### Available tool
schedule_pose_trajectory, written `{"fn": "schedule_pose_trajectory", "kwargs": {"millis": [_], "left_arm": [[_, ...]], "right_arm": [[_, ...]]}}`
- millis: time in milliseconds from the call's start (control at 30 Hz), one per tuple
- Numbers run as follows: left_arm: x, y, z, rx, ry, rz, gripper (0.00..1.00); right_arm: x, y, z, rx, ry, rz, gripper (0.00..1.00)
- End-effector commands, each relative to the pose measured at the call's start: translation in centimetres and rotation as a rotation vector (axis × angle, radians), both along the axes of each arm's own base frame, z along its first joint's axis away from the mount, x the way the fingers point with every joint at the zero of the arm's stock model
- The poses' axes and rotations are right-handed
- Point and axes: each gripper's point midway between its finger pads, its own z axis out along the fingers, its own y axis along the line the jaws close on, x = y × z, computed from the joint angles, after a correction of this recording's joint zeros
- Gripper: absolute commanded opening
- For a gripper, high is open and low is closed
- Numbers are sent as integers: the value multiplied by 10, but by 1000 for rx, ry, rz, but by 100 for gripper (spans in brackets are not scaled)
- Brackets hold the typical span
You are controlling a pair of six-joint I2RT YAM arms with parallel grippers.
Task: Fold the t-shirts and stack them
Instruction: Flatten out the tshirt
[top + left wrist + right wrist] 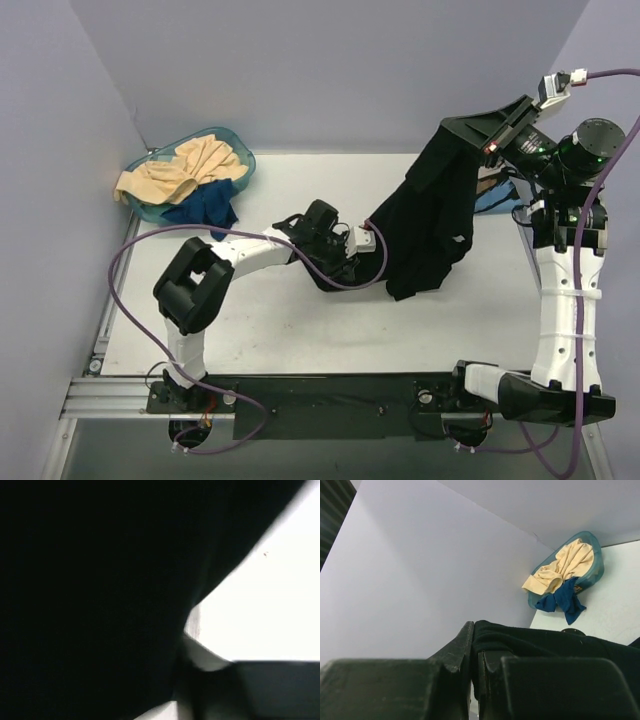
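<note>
A plain black t-shirt (430, 220) hangs from my right gripper (455, 128), raised at the back right, with its lower end on the table. In the right wrist view my right gripper (474, 626) is shut on a fold of its black cloth (545, 642). My left gripper (372, 238) is at the shirt's lower left edge, which runs taut to it. Black cloth (90, 595) fills most of the left wrist view and hides one of the jaws. A beige t-shirt (190, 165) and a dark blue t-shirt (205, 205) lie in the basin. A printed t-shirt (493, 195) peeks out behind the right arm.
The teal plastic basin (243, 160) stands at the back left corner, and it also shows in the right wrist view (597, 570). Lavender-grey walls close the left, back and right sides. The white table (300, 320) lies open in front of the shirt.
</note>
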Motion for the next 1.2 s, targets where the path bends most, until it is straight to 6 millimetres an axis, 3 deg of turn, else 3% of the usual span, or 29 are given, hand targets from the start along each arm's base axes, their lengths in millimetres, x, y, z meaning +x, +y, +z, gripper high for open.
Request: {"fn": "schedule_pose_trajectory", "kwargs": {"millis": [0,33,67,100,133,167,200,233,267,300,333,367,400,433,467,600,733,767,800,833,867,900,933,967,1000,1033,1100,1167], "left_arm": [[41,-12,23,-80,-114,99,0],[53,-1,39,-88,-100,142,0],[50,3,52,-119,-57,121,0],[64,22,81,-137,-33,158,0],[59,30,97,-157,10,131,0],[64,55,123,-127,-7,134,0],[51,74,128,-67,41,126,0],[59,94,157,-67,-59,103,0],[54,107,168,-66,-73,83,0],[39,131,183,-48,-65,68,0],[17,146,184,-32,8,42,0],[10,157,198,-37,-38,29,0],[-17,170,200,-4,35,19,0],[-27,175,207,3,-1,-29,0],[-49,183,213,18,49,-32,0],[-65,199,229,43,0,37,0],[-52,216,259,63,-128,124,0],[-46,223,263,89,-165,152,0],[-37,231,283,97,-254,189,0],[-23,248,290,172,-327,263,0],[-1,261,328,144,-454,393,0],[18,282,350,173,-554,521,0],[29,295,382,139,-656,597,0],[27,295,392,128,-688,584,0],[16,293,391,152,-698,515,0],[-1,278,382,111,-635,419,0],[-19,266,379,41,-576,385,0],[-26,260,359,26,-474,367,0]], "right_arm": [[-24,-9,27,-22,-121,-46,0],[-25,-11,28,-23,-121,-50,0],[-28,-17,30,-29,-129,-66,0],[-29,-21,31,-29,-131,-80,0],[-32,-28,33,-35,-137,-99,0],[-32,-33,33,-40,-139,-113,0],[-36,-40,35,-46,-141,-129,0],[-37,-43,35,-51,-141,-135,0],[-40,-46,34,-62,-145,-141,0],[-41,-46,32,-67,-141,-141,0],[-43,-45,30,-77,-146,-142,0],[-44,-45,27,-81,-135,-142,0],[-46,-45,25,-92,-137,-141,0],[-48,-46,24,-95,-132,-147,0],[-52,-44,25,-110,-149,-142,0],[-58,-43,19,-151,-129,-148,0],[-61,-52,18,-210,-127,-222,0],[-55,-62,11,-249,-106,-278,0],[-53,-68,10,-280,-102,-319,0],[-47,-82,2,-330,-68,-388,0],[-46,-87,-5,-342,-22,-410,0],[-40,-96,-1,-375,-35,-448,0],[-41,-97,6,-385,-49,-460,0],[-37,-99,6,-387,-48,-458,0],[-38,-98,11,-390,-61,-454,0],[-37,-98,11,-401,-67,-454,0],[-41,-97,11,-412,-79,-459,0],[-46,-95,8,-419,-83,-456,0]]}}
